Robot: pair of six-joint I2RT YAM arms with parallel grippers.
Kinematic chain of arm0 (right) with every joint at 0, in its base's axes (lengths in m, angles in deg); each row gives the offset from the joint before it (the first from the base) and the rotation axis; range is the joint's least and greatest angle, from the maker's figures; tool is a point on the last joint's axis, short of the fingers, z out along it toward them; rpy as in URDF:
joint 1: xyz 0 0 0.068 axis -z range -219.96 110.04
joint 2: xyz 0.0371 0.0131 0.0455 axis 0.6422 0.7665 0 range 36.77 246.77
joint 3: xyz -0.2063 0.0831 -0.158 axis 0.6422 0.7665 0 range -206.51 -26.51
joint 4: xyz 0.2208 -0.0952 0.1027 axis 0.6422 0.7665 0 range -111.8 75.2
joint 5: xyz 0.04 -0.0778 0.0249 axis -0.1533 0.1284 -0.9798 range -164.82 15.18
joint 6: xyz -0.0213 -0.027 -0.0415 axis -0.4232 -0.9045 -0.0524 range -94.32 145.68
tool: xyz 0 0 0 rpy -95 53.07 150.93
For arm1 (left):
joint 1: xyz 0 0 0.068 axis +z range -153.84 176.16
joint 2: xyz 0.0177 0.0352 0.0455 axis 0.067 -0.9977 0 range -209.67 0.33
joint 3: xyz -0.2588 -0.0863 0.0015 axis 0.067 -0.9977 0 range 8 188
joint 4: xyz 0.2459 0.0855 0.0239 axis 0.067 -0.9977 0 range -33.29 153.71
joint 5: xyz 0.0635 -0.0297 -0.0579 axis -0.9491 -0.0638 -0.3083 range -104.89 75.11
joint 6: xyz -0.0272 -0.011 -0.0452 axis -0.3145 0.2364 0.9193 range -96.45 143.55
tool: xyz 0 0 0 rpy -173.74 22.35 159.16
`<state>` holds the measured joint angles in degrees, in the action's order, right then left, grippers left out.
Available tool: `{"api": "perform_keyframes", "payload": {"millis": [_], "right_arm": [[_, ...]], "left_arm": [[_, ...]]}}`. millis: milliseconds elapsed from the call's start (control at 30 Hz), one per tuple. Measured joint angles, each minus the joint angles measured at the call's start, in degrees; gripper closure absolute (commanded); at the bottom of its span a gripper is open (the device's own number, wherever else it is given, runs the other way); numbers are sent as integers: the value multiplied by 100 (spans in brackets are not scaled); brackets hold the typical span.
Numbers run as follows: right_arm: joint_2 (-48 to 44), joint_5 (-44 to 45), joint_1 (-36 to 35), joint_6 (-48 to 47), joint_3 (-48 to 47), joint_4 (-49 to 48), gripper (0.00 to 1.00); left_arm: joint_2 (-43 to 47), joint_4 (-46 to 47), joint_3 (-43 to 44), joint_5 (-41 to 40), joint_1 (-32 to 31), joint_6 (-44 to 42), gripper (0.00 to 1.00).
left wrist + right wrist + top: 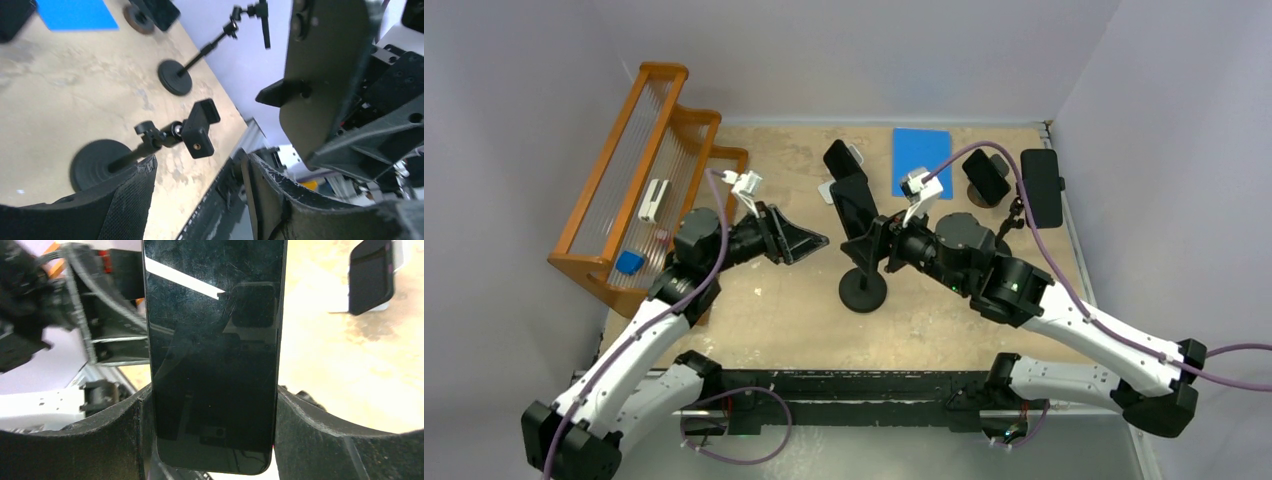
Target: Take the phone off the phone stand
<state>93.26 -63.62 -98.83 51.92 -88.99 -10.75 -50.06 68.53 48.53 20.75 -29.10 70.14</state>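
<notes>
My right gripper [876,243] is shut on a black phone [855,207], its fingers [320,440] pressing the phone's two long edges; the dark screen [214,355] fills the right wrist view. The phone stands upright above the black round-based phone stand [862,290]. In the left wrist view the stand's clamp [200,129] is empty and apart from the held phone [325,75]. My left gripper [812,240] is open and empty, just left of the stand, with the stand's base [95,167] beyond its fingers [125,200].
An orange wire rack [639,200] stands at the left. A blue pad [921,160] lies at the back. Another phone on a white holder [842,160] is left of the pad, and two more phones on black stands [987,175] [1042,187] are at the back right.
</notes>
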Motion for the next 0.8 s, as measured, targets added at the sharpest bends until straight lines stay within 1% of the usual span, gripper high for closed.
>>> {"api": "perform_keyframes", "payload": {"millis": [100,200,267,367,467,633,800], "right_arm": [[205,262,0,-247,-55,-208,100],[413,479,0,-461,-55,-411,100],[555,610,-24,-610,-55,-584,100],[737,813,-131,-807,-66,-811,100],[966,1078,-358,-970,-205,-940,100],[1257,1390,-684,-1134,-319,-1272,100],[1300,1539,-841,-1187,-319,-1519,100]], "left_arm": [[485,-369,103,-579,0,-122,36],[844,-474,149,-929,0,-177,36],[1029,-398,157,-1034,0,-227,36],[1169,-24,157,-1010,0,-286,36],[1158,339,162,-953,0,-299,36],[833,555,396,-828,0,-310,39],[485,636,422,-654,0,-232,48]]}}
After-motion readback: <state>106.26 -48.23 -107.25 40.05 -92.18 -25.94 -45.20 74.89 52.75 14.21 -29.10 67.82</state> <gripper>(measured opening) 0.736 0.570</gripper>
